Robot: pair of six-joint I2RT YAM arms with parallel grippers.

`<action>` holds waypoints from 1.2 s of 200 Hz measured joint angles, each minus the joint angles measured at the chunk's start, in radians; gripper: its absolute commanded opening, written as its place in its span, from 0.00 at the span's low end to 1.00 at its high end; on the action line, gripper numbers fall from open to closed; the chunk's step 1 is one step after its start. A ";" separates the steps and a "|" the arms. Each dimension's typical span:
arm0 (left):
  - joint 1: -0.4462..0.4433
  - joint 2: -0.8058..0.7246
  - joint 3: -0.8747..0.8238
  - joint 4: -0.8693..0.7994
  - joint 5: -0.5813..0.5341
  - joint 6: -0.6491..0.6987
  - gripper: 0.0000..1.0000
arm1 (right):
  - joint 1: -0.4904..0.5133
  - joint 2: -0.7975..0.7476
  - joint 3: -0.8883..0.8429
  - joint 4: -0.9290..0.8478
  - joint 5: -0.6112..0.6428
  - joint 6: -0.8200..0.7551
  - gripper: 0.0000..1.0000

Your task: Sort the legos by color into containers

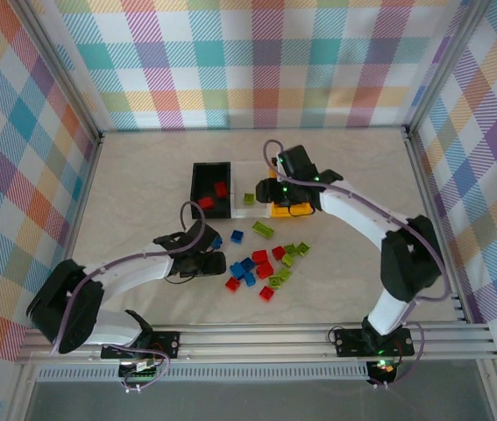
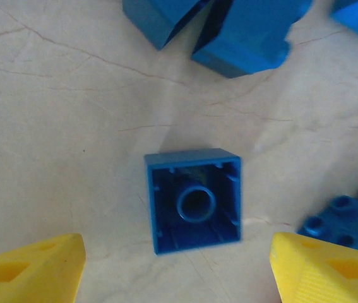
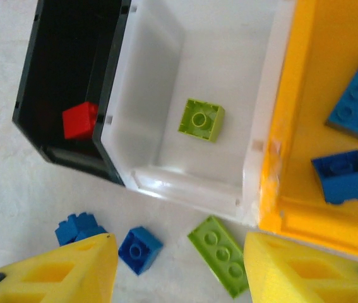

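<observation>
Three containers stand side by side mid-table: a black bin holding red legos, a white bin with one lime brick, and an orange-yellow bin with two blue bricks. Loose red, blue and lime legos lie scattered in front of them. My left gripper is open low over the table, its yellow fingertips either side of an upside-down blue brick without touching it. My right gripper is open and empty above the front of the white and yellow bins.
More blue bricks lie just beyond the left gripper, another at its right. Below the right gripper lie a small blue brick and a long lime brick. Plaid walls and an aluminium rail bound the table.
</observation>
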 measured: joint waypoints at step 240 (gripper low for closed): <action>-0.098 0.356 0.712 -0.053 0.013 0.090 0.31 | 0.000 -0.542 -0.576 0.039 0.092 0.075 0.58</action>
